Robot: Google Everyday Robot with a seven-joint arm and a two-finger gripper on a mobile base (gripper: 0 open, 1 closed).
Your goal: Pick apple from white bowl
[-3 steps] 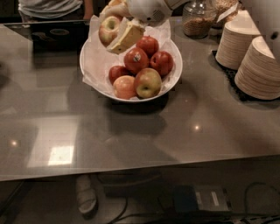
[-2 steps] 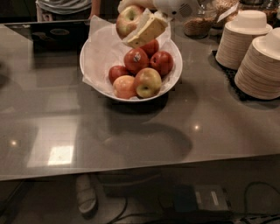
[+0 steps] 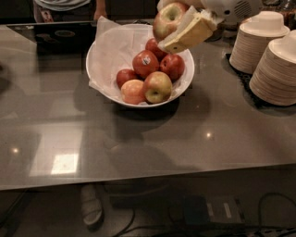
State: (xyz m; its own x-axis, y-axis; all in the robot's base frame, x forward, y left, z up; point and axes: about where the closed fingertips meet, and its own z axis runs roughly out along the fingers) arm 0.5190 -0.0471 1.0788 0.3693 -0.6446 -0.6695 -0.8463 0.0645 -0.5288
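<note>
My gripper [image 3: 172, 25] is at the top of the camera view, above the far right part of the white bowl [image 3: 108, 90]. It is shut on the apple [image 3: 166, 19], red blushing to yellow-green around its stem dimple, and holds it clear above the bowl. One pale finger [image 3: 189, 33] shows under and beside the apple. The bowl is lined with crumpled white paper and holds several other apples, among them a dark red one with a white sticker [image 3: 145, 63] and a yellow-green one with a red side [image 3: 158, 86].
Two stacks of pale paper bowls [image 3: 274, 60] stand on the right of the grey table [image 3: 138, 139]. A person [image 3: 62, 7] stands behind the far edge. A dark tray [image 3: 55, 37] lies at the back left. Cables and a shoe lie on the floor below.
The gripper with the apple has risen and moved right, away from the fruit in the bowl. The camera has not moved.
</note>
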